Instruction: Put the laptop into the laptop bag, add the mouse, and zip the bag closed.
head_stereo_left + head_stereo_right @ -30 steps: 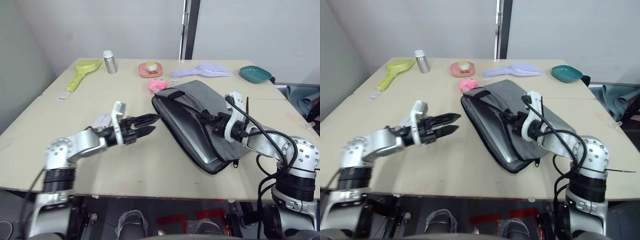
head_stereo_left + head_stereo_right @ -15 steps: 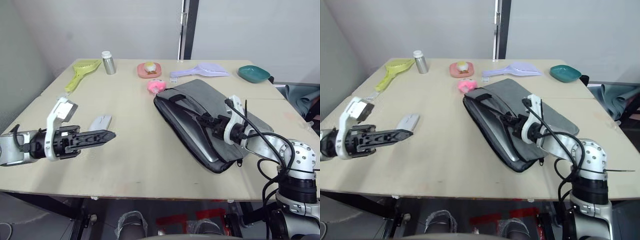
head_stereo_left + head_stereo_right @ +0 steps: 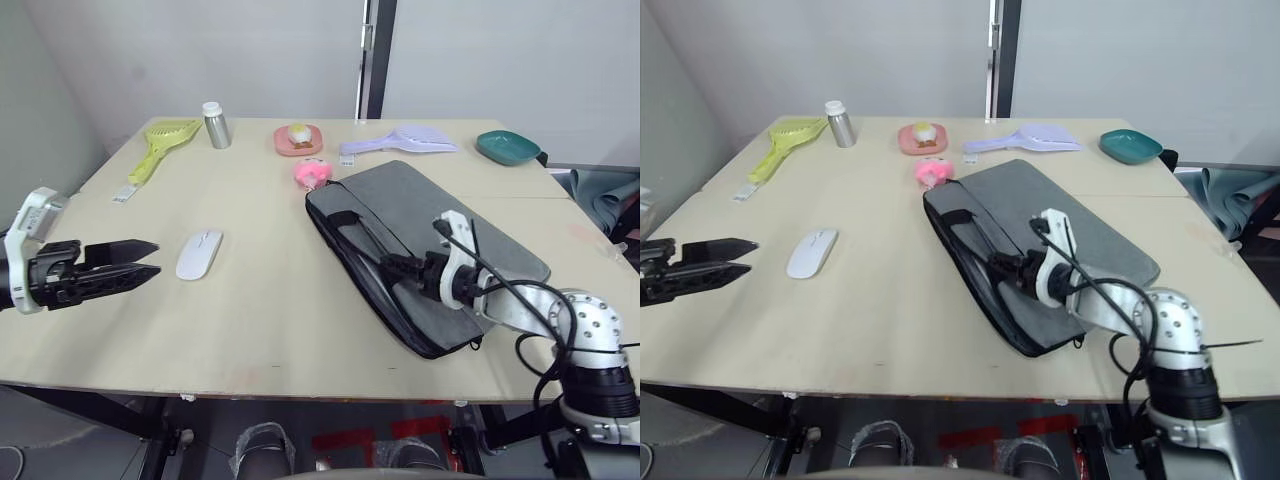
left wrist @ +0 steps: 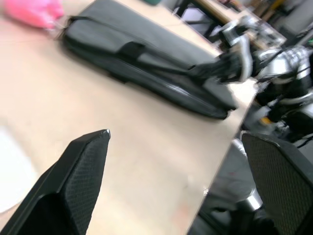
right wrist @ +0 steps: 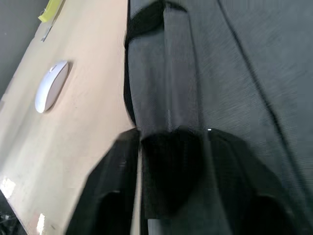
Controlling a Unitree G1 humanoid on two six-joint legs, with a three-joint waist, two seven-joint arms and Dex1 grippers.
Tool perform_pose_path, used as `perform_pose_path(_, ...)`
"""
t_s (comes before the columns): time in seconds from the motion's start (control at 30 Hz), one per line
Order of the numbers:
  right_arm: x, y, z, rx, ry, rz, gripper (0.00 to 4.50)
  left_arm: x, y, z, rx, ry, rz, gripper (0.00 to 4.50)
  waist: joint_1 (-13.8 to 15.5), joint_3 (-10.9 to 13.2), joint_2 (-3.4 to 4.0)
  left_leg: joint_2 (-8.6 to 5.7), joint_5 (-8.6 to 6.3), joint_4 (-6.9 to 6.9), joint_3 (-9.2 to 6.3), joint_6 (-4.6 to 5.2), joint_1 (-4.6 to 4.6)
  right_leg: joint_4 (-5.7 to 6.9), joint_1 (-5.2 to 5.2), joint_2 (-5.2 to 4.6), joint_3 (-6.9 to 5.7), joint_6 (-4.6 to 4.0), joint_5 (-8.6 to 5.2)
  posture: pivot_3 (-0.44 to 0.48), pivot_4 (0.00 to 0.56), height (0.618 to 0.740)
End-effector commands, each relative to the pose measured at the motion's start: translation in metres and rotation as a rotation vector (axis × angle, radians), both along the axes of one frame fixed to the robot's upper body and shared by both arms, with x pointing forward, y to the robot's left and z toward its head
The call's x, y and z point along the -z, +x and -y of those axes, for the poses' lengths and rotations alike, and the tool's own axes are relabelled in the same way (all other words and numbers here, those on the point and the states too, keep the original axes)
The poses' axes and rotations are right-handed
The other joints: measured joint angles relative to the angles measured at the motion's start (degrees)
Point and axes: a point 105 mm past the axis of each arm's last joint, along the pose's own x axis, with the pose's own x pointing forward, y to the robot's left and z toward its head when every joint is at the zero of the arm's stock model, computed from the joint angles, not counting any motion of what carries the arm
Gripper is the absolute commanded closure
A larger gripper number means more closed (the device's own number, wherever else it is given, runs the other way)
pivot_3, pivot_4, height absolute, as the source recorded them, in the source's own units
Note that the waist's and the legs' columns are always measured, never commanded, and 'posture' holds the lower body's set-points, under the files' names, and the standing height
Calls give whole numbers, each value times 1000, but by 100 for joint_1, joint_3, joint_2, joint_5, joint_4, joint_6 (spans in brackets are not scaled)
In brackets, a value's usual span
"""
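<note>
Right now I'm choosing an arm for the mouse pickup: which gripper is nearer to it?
Left. The left gripper hovers just beside the mouse, jaws open and apart from it. The right gripper is across the table at the laptop bag.

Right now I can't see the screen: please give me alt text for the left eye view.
A grey laptop bag lies on a table, the right claw at its open edge. A white mouse sits left of it, near the open left claw.
</note>
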Motion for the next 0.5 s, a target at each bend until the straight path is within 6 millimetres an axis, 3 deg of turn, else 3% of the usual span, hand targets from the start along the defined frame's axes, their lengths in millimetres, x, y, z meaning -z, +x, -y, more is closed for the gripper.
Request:
perform_pose_path(0.03, -42, -14, 11, -122, -59, 172, 698, -6, 3, -21, -61, 105, 19, 0, 17, 2, 2, 0, 0, 0, -1, 0, 1, 0, 1, 1, -1, -1, 0, 0, 150, 740)
perform_pose_path(0.1, -56, -26, 25, -186, -116, 227, 22, -5, 7, -37, -141, 132, 8, 0, 59, 1, 0, 0, -1, -3, 0, 1, -1, -8, 3, 1, 0, 0, 0, 0, 150, 740)
perform_pose_path(0.2, -56, -37, 59, -199, -294, 276, 22, -4, 9, -54, -203, 184, 18, 0, 145, -7, -11, 0, -10, -19, 0, 18, -1, -20, 4, 0, 1, 0, -2, 0, 150, 740)
perform_pose_path(0.3, -48, -50, 102, -212, -493, 290, 22, -3, -2, -68, -199, 228, 40, 0, 203, -8, -15, 2, -20, -34, -1, 35, -11, -48, 4, 0, -2, -5, -6, 0, 150, 740)
perform_pose_path(0.5, -48, -63, 170, -88, -667, 345, 22, -4, -18, -92, -269, 242, 71, 0, 139, -10, -21, 4, -25, -29, 13, 46, -3, -44, 0, -2, -3, -18, -13, 0, 150, 740)
